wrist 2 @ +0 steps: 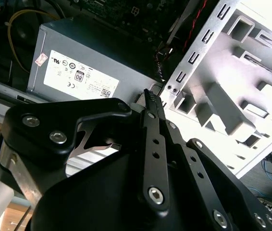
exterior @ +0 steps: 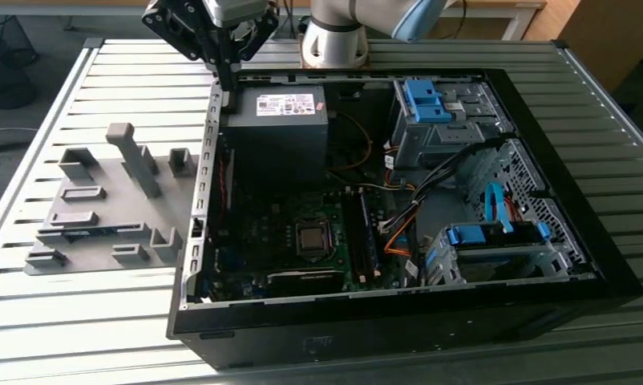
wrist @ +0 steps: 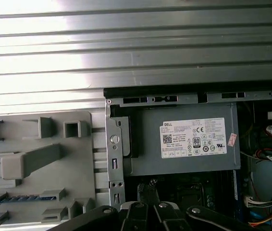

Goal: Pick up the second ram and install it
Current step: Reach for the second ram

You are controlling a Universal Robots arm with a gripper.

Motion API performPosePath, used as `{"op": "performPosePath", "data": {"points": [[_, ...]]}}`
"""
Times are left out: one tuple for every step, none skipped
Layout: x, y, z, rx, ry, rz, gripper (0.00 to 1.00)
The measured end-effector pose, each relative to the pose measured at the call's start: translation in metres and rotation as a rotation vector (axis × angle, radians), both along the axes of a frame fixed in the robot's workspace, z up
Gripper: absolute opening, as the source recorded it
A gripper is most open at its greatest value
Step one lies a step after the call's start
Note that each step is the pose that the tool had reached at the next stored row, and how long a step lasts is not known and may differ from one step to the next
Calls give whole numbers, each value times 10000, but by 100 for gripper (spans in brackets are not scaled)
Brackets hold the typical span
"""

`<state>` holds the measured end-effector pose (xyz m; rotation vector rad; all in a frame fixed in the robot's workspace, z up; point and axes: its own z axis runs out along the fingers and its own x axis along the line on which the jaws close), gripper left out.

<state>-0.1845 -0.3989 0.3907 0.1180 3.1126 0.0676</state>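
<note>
**Gripper over case wall, ram off to lower left in holder**

Gripper [exterior: 228,80] hung at upper centre-left of the exterior view, over the side wall of the open case [exterior: 208,172], just beside the power supply [exterior: 279,136]. In both wrist views the fingertips [wrist 2: 149,95] looked pressed together with nothing pinched between them.

The second ram [exterior: 81,233] lay outside the case, seated in a slot of the grey holder tray [exterior: 113,196] at lower left of the exterior view. In the first wrist view it showed as a thin blue-green strip [wrist: 18,198] between two grey blocks.

Key relation: the ram sat well apart from the gripper, toward the exterior view's left and lower in frame, with the case wall and most of the tray between them. Its long axis ran roughly left-right across the exterior view, near parallel to the tray's front edge. The memory slots [exterior: 359,233] on the board ran up-down in frame, so roughly crosswise to the ram as it lay. Judgement: pick-up not yet done.
</note>
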Motion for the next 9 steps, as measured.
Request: {"op": "performPosePath", "data": {"points": [[-5,0,0,0,0,0,11],[-10,0,-1,0,0,0,11],[-16,0,-1,1,-1,0,11],[-22,0,-1,0,0,0,11],[-28,0,-2,0,0,0,11],[-34,0,-2,0,0,0,11],[-40,0,-2,0,0,0,11],[-46,0,-3,0,0,0,11],[-53,0,-3,0,0,0,11]]}}
